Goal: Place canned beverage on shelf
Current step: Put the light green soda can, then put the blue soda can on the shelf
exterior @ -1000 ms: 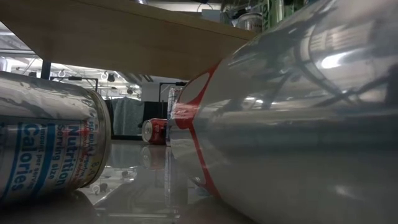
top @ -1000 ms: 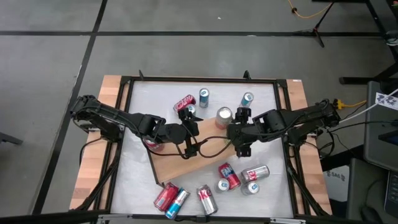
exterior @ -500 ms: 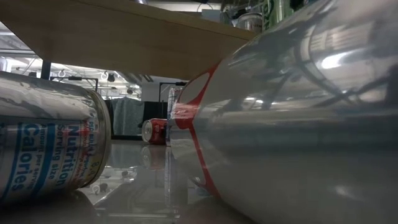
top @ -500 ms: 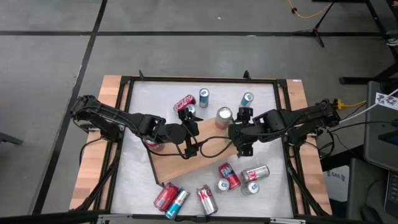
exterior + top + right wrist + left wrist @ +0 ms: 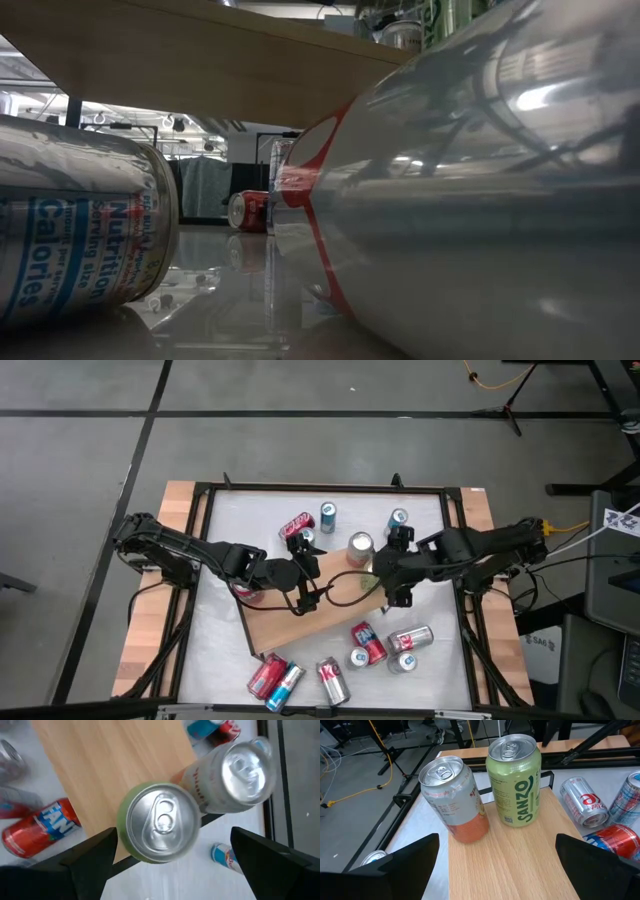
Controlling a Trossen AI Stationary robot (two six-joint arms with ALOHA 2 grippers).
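Note:
The shelf [image 5: 300, 615], a light wooden board with a black frame, lies slantwise in the middle of the table. A green canned beverage [image 5: 514, 780] [image 5: 159, 822] stands upright on its far right corner. A silver-and-orange can [image 5: 452, 800] [image 5: 240, 772] stands upright close beside it at the board's edge. My right gripper [image 5: 388, 568] [image 5: 175, 862] hangs open above the green can, its fingers apart from the can on either side. My left gripper [image 5: 316, 575] [image 5: 495, 880] is open over the board, pointing at both cans from the left.
Several cans lie on the white table near the front [image 5: 368, 643] [image 5: 410, 638] [image 5: 333, 680] [image 5: 268, 676], two of them filling the low view [image 5: 80, 230] [image 5: 480, 200]. Upright blue cans [image 5: 328, 515] [image 5: 398, 520] and a red can [image 5: 295, 525] are at the far side.
My right gripper has risen and drawn back a little toward the table's right edge, staying open. The green can stays upright on the shelf and now shows partly beside the gripper in the high view.

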